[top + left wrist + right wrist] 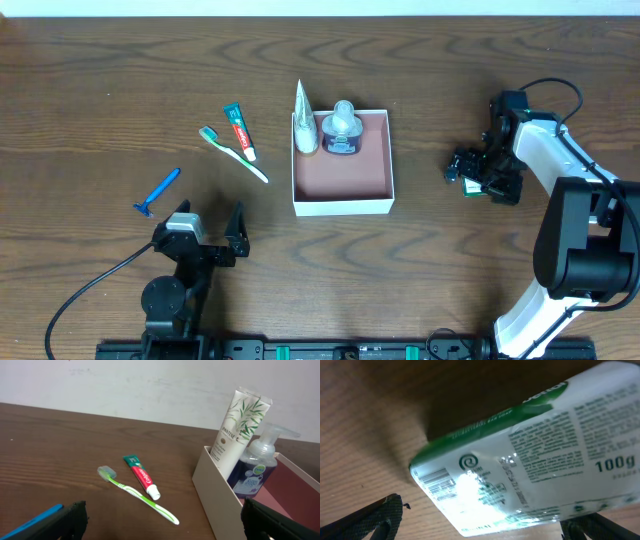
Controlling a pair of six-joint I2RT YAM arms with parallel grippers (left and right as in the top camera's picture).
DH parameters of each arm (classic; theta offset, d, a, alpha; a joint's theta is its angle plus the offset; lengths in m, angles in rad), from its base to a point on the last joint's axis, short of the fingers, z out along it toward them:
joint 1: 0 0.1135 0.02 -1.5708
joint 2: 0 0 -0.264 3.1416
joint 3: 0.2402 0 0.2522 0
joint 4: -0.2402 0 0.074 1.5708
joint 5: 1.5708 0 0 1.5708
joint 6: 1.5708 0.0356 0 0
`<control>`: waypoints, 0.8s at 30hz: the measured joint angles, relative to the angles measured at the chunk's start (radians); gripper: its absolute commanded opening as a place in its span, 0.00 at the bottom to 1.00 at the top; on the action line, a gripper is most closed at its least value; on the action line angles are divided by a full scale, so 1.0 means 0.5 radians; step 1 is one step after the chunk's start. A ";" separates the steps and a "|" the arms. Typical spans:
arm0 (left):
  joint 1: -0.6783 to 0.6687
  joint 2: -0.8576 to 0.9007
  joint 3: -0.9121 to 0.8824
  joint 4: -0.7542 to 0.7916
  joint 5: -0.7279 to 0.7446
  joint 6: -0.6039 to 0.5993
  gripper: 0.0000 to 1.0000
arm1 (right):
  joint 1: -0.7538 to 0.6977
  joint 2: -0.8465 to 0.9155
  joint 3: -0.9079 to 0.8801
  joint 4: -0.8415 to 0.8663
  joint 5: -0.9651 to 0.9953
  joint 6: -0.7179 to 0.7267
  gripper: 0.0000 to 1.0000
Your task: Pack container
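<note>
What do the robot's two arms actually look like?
The left arm is mostly black, with a black cable trailing off. The right arm has white shells over black joints and a looping black cable. Left claw and right claw are black and two-pronged.

A dark brown wood-grain table [100, 70] meets a plain white wall [125, 385] behind.

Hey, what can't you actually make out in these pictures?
Right wrist: the soap packet runs off the right edge; glare blurs its small print.
Overhead: the right gripper hides most of that packet.
Left wrist: the blue razor is cut by the bottom edge; the container runs off the right edge.
</note>
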 measured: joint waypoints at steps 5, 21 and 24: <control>0.000 0.000 0.000 0.000 0.000 0.000 0.98 | 0.000 0.000 -0.002 0.053 0.010 -0.005 0.99; 0.000 0.000 0.000 0.000 0.000 0.000 0.98 | 0.000 -0.035 -0.150 0.362 0.217 -0.040 0.97; 0.000 0.000 0.000 0.000 0.000 0.000 0.98 | -0.001 -0.039 -0.157 0.396 0.227 -0.042 0.93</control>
